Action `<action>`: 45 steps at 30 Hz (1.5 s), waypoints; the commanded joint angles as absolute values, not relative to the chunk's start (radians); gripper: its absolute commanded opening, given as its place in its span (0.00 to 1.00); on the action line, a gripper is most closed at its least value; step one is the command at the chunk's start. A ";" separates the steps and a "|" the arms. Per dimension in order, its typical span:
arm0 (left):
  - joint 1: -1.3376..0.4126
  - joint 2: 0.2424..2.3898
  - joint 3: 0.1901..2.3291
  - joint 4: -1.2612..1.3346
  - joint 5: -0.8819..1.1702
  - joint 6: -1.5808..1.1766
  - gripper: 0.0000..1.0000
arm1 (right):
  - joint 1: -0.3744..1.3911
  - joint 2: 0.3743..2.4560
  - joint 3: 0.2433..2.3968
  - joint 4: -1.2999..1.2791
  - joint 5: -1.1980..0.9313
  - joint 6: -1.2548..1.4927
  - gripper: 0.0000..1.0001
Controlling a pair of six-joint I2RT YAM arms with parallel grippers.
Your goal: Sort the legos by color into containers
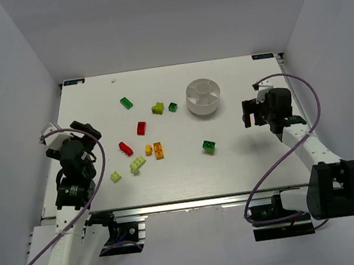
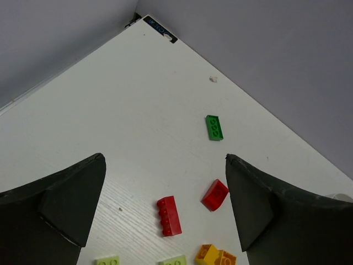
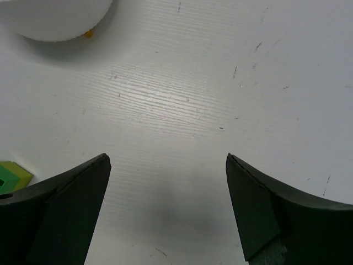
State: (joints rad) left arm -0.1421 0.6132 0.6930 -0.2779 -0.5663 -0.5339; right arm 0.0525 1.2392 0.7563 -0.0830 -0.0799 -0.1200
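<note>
1. I'm looking down on the bench (image 1: 244, 156). The white dish (image 1: 203, 96) is sitting far and right of centre, its small central cup ringed by wedge sections.
2. Eleven bricks are lying loose on the bench, all outside the dish.
3. Far row: the flat dark green brick (image 1: 126, 102) is lying alone. The lime brick (image 1: 158, 107) and the small dark green brick (image 1: 172, 107) are sitting just beside each other, left of the dish.
4. Middle: the far red brick (image 1: 141, 128) and the near red brick (image 1: 125, 148) are lying apart. The small orange brick (image 1: 148, 149) is sitting beside the larger orange brick (image 1: 158, 150).
5. Nearest me, the long lime brick (image 1: 138, 165) and the small lime brick (image 1: 115, 176) are lying left. A dark green brick (image 1: 209, 146) joined to a lime one is sitting on the near side of the dish.
6. The left claw (image 1: 81, 132) is hovering at the bench's left edge with its jaws spread wide, gripping nothing. Its wrist view is showing both red bricks between its fingers (image 2: 66, 204).
7. The right claw (image 1: 252, 111) is hanging just right of the dish, also spread wide and carrying nothing, with bare bench between its fingers (image 3: 60, 210).
</note>
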 commanded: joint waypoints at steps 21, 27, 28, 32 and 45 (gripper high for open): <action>-0.140 0.635 0.600 -0.388 -0.002 -0.684 0.93 | 0.468 1.385 0.880 -0.347 -0.589 -0.710 0.89; -0.138 0.646 0.549 -0.282 0.095 -0.695 0.93 | 0.518 1.497 1.000 -0.405 -0.499 -0.684 0.89; -0.140 0.641 0.537 -0.273 0.101 -0.699 0.93 | 0.546 1.502 1.002 -0.399 -0.447 -0.674 0.89; -0.140 0.614 0.523 -0.268 0.113 -0.709 0.93 | 0.581 1.529 1.025 -0.390 -0.348 -0.637 0.89; -0.140 0.526 0.508 -0.380 0.112 -0.742 0.93 | 0.589 1.608 1.077 -0.393 -0.250 -0.598 0.87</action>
State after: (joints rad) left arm -0.1413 0.5617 0.5240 -0.3470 0.0959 -0.7250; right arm 0.5846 1.5879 1.0325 -0.4007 -0.2829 -0.6128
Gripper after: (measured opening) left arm 0.931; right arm 0.876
